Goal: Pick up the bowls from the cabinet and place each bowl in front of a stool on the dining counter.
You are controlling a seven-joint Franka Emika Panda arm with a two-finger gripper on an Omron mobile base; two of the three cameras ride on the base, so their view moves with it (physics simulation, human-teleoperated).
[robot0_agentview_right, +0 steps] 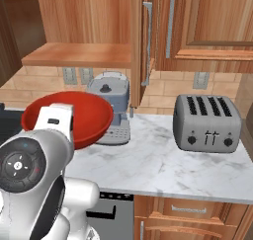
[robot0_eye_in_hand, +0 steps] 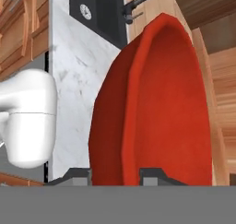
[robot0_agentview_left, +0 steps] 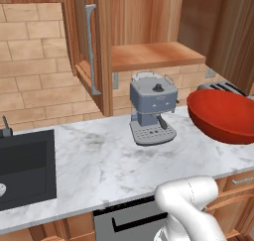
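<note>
Marble worktop (robot0_agentview_left: 99,160) lies below the wide glossy red bowl (robot0_eye_in_hand: 156,108), held aloft by its rim, pinched in the hand (robot0_eye_in_hand: 115,174). Such an edge grip could slip, or the bowl could strike the grey coffee machine (robot0_agentview_left: 151,108).

Even, bright rendered light is falling everywhere; soft shadows are sitting under the cabinet shelf (robot0_agentview_left: 154,55), and the red bowl (robot0_agentview_left: 223,115) is showing faint gloss.

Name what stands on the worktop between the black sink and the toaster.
A grey espresso machine stands between sink and toaster; the left base view shows it, with the held red bowl nearby.
</note>
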